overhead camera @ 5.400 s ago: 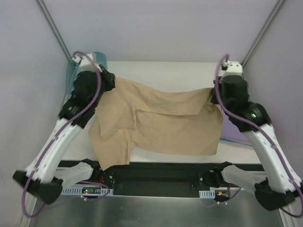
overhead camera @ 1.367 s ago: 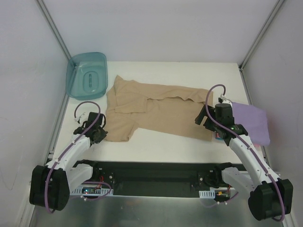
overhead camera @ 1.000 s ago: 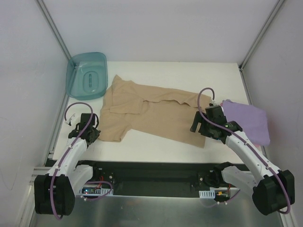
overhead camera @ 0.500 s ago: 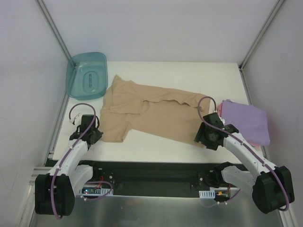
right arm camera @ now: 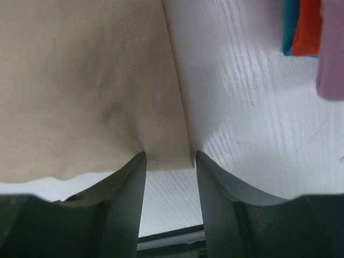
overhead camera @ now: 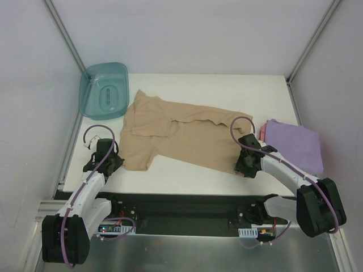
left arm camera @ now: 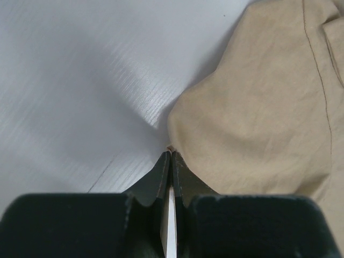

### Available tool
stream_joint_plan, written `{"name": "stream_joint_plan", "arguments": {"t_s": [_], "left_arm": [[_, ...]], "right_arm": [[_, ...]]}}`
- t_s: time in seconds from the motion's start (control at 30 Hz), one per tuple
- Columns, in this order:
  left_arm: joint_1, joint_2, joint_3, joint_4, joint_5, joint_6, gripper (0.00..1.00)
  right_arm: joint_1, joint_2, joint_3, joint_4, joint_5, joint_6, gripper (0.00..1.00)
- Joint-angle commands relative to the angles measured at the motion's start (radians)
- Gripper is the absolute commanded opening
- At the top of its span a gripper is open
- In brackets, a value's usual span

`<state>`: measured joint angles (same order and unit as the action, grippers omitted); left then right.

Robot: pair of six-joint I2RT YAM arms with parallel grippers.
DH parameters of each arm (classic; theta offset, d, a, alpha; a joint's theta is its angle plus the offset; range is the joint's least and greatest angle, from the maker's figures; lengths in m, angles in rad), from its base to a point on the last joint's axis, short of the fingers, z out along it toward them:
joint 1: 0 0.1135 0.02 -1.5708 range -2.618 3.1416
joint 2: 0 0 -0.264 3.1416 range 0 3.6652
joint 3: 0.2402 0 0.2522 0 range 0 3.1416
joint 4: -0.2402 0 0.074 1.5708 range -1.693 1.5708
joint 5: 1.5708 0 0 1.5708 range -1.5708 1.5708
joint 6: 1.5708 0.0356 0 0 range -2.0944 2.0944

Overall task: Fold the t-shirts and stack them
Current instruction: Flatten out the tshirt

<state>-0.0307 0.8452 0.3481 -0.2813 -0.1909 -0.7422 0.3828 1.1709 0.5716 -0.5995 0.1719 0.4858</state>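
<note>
The tan t-shirt (overhead camera: 181,136) is lying spread across the middle of the white counter (overhead camera: 227,90). Its soft, matte cloth is rumpling into shallow folds, one short sleeve is reaching toward 7 o'clock, and a stitched hem is running along its edges.

The left tool (overhead camera: 112,162) is sitting at the shirt's 8 o'clock corner. In the left wrist view its two dark, tapering fingers are pressing flat against each other, and the left tool (left arm camera: 170,159) is nipping a tiny sliver of the tan t-shirt (left arm camera: 258,107) at the very tips. The cloth is fanning out from there toward 1 o'clock over the faintly grained counter (left arm camera: 80,80).

The right tool (overhead camera: 245,166) is resting at the shirt's 4 o'clock corner. In the right wrist view the right tool (right arm camera: 169,159) is standing partly open, its curved grey fingers flanking the square, double-stitched corner of the tan t-shirt (right arm camera: 80,80). That corner is lying flat between them on the counter (right arm camera: 242,107), and I cannot see it being pinched.

At 3 o'clock the lavender t-shirt (overhead camera: 292,144) is sitting as a neat folded rectangle. It is lying on the pink t-shirt (overhead camera: 262,131), of which only a thin edge is peeking out.

The teal translucent plastic tub (overhead camera: 105,90) (rounded corners, glossy walls) is resting at 10 o'clock, apart from the shirt.
</note>
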Motion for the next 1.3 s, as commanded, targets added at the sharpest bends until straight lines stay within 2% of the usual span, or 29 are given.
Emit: {"name": "stream_joint_plan", "arguments": {"t_s": [0.0,0.17,0.47,0.67,0.87,1.03,1.2,1.27], "left_arm": [[0.011,0.011,0.0,0.021,0.008,0.02,0.0],[0.009,0.011,-0.001,0.021,0.01,0.017,0.0],[0.011,-0.058,-0.003,0.021,0.051,0.05,0.0],[0.011,-0.165,0.044,0.021,0.163,0.061,0.0],[0.009,-0.264,0.238,0.021,0.229,0.049,0.0],[0.011,-0.282,0.515,0.019,0.22,0.043,0.0],[0.011,-0.264,0.812,0.008,0.197,0.072,0.0],[0.011,-0.255,0.888,0.004,0.197,0.087,0.0]], "right_arm": [[-0.004,0.061,0.004,0.066,0.009,0.004,0.43],[-0.005,0.111,0.005,0.087,0.005,-0.001,0.34],[-0.005,0.07,0.031,0.103,-0.035,-0.047,0.01],[-0.005,-0.074,0.123,0.043,-0.025,-0.125,0.01],[-0.005,-0.235,0.384,-0.055,0.056,-0.203,0.01],[-0.036,-0.341,0.595,-0.086,0.112,-0.269,0.01],[-0.062,-0.366,0.87,-0.147,0.129,-0.335,0.01],[-0.062,-0.372,0.988,-0.173,0.124,-0.371,0.01]]}}
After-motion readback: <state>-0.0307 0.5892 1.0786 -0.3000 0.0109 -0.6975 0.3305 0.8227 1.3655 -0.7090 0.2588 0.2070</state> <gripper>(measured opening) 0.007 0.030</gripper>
